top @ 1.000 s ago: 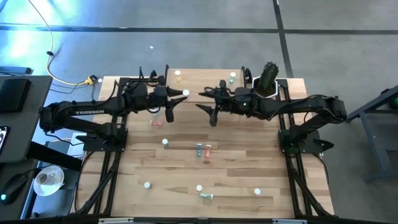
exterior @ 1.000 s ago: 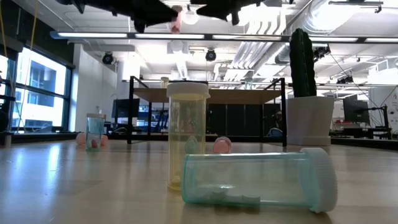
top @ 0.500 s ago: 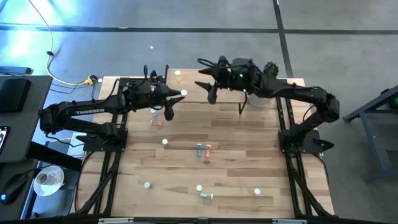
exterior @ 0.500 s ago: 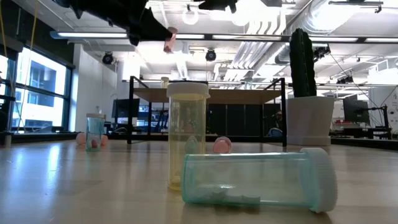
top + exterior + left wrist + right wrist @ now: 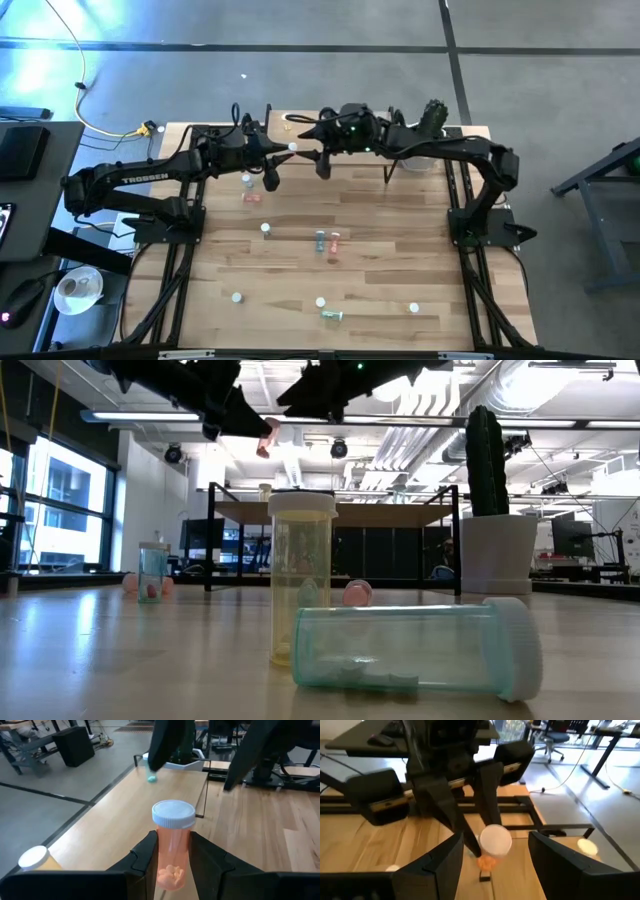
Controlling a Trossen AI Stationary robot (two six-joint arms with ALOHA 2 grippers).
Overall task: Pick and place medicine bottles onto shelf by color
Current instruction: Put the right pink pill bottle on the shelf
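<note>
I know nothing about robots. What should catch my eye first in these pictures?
Two dark arms meet head to head above the shelf at the table's far edge. The left gripper has its jaws shut on a pink bottle with a white cap, facing the open right gripper. In the low view a yellow bottle stands behind a green bottle lying on its side.

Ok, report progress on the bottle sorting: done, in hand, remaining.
Done: a yellow bottle and a green bottle sit on the shelf.
In hand: the left gripper holds a pink bottle by the shelf; the right gripper hangs open facing it.
Left: several loose bottles across the tabletop, including a lying green bottle.
</note>
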